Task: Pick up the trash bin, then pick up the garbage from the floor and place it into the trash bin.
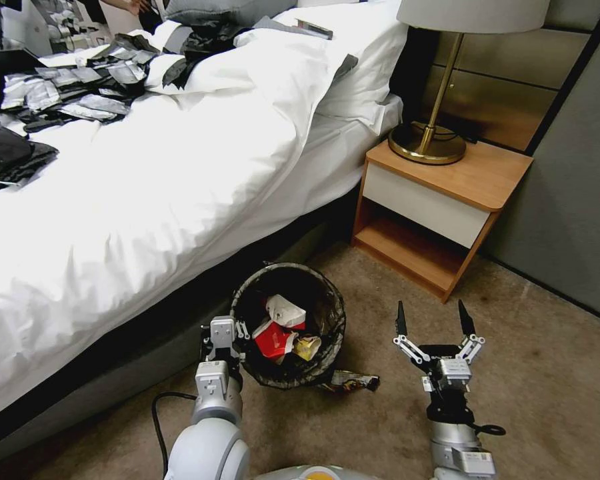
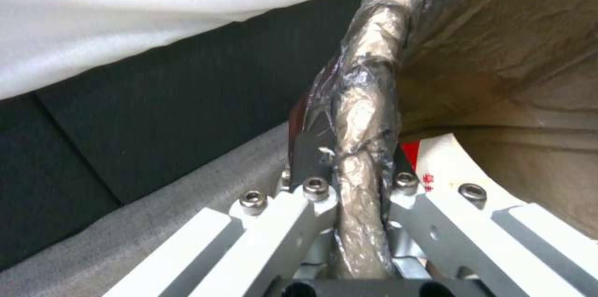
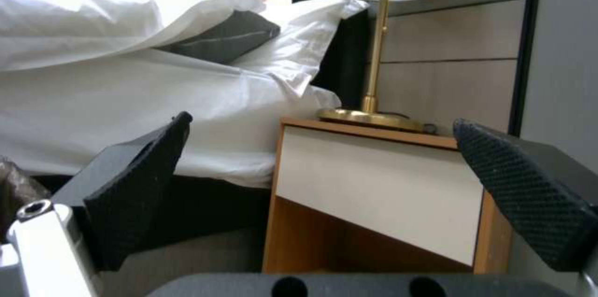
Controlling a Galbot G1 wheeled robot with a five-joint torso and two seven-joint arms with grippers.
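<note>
Trash bin (image 1: 327, 310) rim hides left gripper (image 1: 237, 330) fingertips; right gripper (image 1: 433, 320) spread.

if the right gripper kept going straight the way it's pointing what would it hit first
Probably the nightstand. The open right gripper points over bare carpet at its white drawer front, with nothing visible between, though depth is hard to judge.

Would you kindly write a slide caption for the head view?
Left gripper clamps the bin rim beside the bed; right gripper hovers open over carpet.
</note>
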